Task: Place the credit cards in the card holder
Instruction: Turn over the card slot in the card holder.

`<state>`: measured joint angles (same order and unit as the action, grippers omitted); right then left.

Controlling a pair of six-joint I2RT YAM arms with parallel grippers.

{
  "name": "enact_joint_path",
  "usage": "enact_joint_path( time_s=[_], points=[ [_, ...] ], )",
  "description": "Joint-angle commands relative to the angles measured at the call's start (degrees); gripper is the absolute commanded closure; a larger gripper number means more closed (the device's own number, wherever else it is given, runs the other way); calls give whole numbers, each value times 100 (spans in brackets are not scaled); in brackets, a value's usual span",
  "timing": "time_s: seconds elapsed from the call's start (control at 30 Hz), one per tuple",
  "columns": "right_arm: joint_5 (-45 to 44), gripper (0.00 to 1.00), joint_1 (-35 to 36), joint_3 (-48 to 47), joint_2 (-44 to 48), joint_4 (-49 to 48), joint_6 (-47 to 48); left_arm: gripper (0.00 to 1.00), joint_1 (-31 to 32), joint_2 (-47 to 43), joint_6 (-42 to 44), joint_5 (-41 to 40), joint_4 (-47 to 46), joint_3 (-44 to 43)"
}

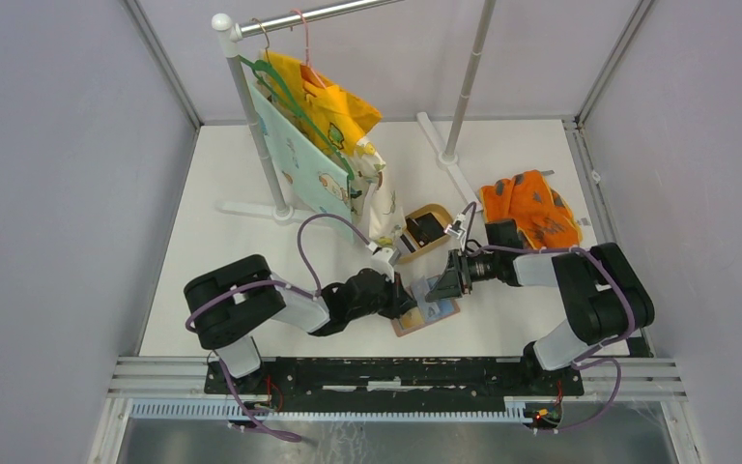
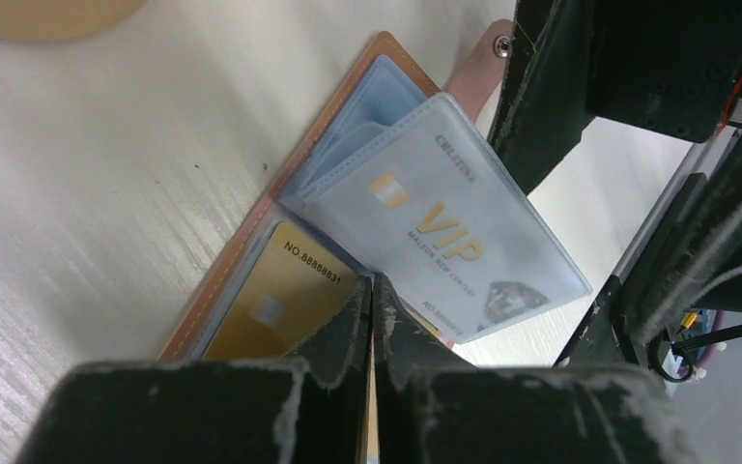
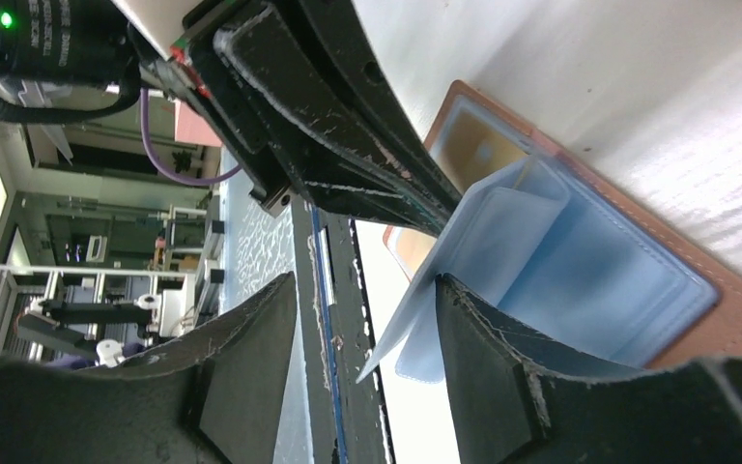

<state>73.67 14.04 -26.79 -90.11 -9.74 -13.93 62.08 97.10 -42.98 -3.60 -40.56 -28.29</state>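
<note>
Beyond both your grippers on the white table (image 1: 203,242) stands a clothes rack (image 1: 251,106) with hung cloths. An orange cloth (image 1: 531,208) lies beyond the right gripper (image 3: 365,282) and off to its right. A tan dish (image 1: 444,215) sits just past the two grippers.

The card holder (image 2: 251,232) lies open on the table under the tips of your left gripper (image 2: 372,290) and right in front of your right gripper. A grey VIP card (image 2: 444,232) sits in a clear sleeve (image 3: 483,251) that is lifted off the holder. A gold card (image 2: 280,290) is in the pocket beside the left fingertips.

Your left gripper's fingers are pressed together at the holder. You cannot tell if they pinch anything. Your right gripper's fingers stand apart, with the sleeve's free corner between them.
</note>
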Motion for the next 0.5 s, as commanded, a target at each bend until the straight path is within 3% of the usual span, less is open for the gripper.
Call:
enact_joint_path(
  time_s=[0.0, 0.17, 0.47],
  points=[
    [386, 38, 146, -338, -88, 517, 633, 93, -139, -129, -281, 212, -270, 128],
    [505, 32, 309, -636, -216, 1251, 1421, 93, -212, -187, -410, 333, -444, 248],
    [663, 31, 666, -1126, -640, 2216, 2527, 92, -330, -390, -659, 620, -540, 452]
  ],
)
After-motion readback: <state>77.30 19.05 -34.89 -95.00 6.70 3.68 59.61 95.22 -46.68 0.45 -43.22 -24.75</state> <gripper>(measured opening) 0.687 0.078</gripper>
